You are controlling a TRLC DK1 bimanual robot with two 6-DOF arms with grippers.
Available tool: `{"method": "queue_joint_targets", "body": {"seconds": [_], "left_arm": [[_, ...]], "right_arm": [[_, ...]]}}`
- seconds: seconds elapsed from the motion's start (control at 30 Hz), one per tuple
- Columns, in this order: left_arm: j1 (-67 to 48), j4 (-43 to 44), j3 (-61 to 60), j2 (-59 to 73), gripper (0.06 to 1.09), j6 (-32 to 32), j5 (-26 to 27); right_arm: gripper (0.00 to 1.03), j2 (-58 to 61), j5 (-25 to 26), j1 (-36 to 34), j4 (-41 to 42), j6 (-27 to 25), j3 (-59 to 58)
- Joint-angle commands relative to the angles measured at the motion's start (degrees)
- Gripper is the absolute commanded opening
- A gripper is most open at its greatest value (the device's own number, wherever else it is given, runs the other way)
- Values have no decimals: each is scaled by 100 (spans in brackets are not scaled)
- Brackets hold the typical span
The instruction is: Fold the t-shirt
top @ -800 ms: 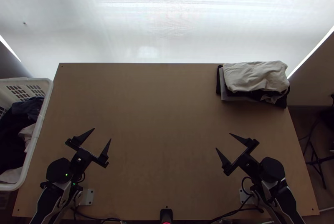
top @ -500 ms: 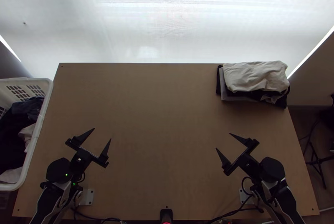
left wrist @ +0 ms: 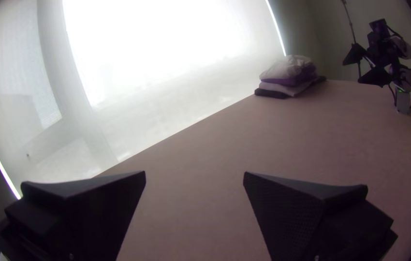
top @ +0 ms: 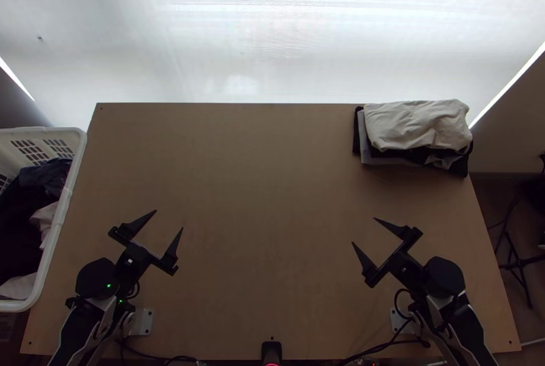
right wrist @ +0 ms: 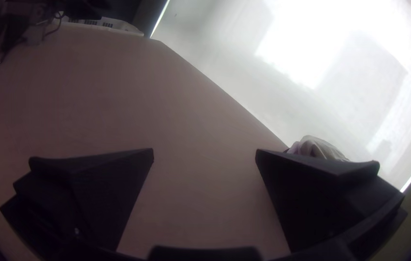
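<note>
Clothes stack (top: 417, 126) on table (top: 266, 195), far right corner; laundry basket (top: 61, 209) beside left edge; left tool (top: 169, 219), right tool (top: 364, 230) released.

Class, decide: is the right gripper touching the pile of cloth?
Apart. The top view shows a wide stretch of bare tabletop between the right gripper and the pile of cloth.

A white basket (top: 67, 195) stands beside the table (top: 266, 195), a blind (top: 272, 46) beyond.

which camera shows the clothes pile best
The top view: the pile shows large and unblocked there. The left wrist view shows its layers side-on but small; the right wrist view shows a piece, partly hidden by the right end effector.
</note>
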Motion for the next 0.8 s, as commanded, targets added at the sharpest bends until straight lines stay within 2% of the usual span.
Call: {"method": "queue_joint_targets", "body": {"seconds": [0.0, 0.23, 0.33, 0.4, 0.5, 0.57, 0.67, 0.77], "left_arm": [[-26, -10, 1, 1, 104, -33, 87], [149, 16, 1, -8, 104, -15, 69], [229, 43, 10, -8, 104, -59, 78], [237, 166, 19, -8, 104, -130, 17], [281, 394, 71, -8, 104, -297, -414], [316, 456, 221, 1, 104, -384, -669], [457, 579, 678, 265, 104, -472, -950], [844, 755, 1566, 1407, 104, -710, -1179]], "right_arm": [[98, 1, -305, 126, -50, 1, 10], [98, -16, -401, 169, -77, -8, 10], [98, -16, -393, -112, -68, -61, 10], [98, -16, -419, -569, -33, -8, 10], [98, 1, -445, -797, 205, 168, 19], [98, -8, 38, -938, 697, 475, 90], [98, 45, 381, -1263, 1215, 765, 432], [98, 520, 768, -1483, 1365, 1117, 1039]]}}
